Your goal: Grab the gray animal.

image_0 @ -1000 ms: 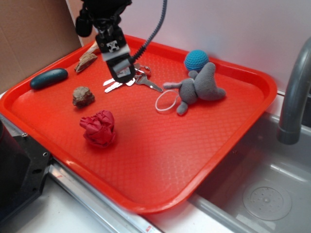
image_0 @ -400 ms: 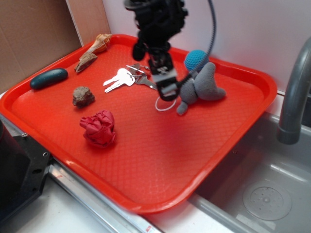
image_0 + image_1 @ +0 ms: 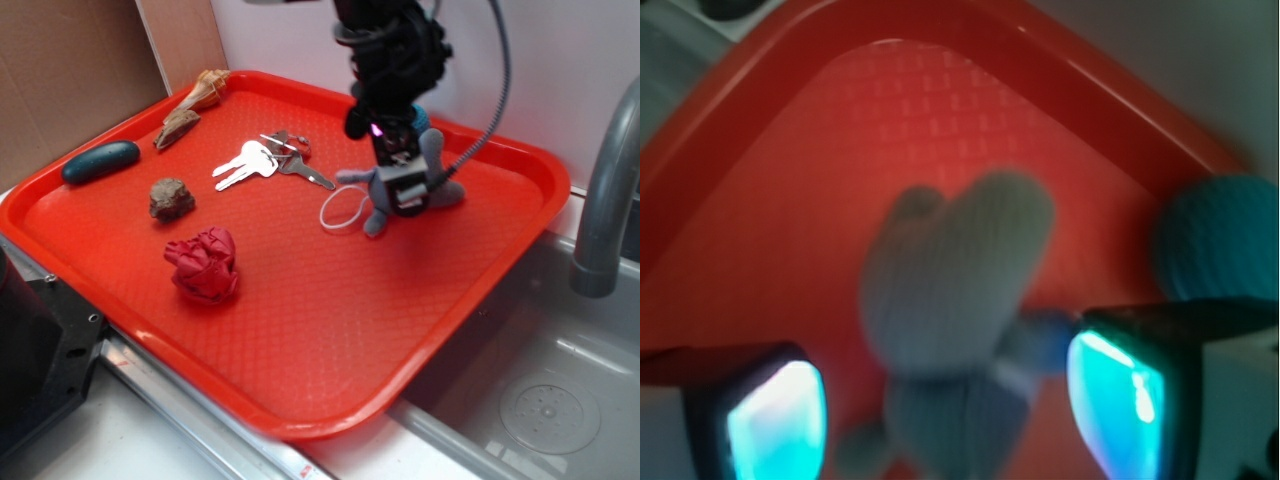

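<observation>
The gray animal lies on its side at the far right of the red tray, a small crocheted toy with a big ear. My gripper hangs directly over its body, open. In the wrist view the gray animal fills the gap below my gripper, and the two glowing pads stand wide apart on either side of it without touching it.
A teal ball sits just behind the animal. A white ring and keys lie to its left. Further left are a rock, crumpled red paper, a dark oval and a shell. A sink and faucet are on the right.
The arm has swung right from above the keys to above the gray animal and come down closer to it. Nothing on the tray has moved.
</observation>
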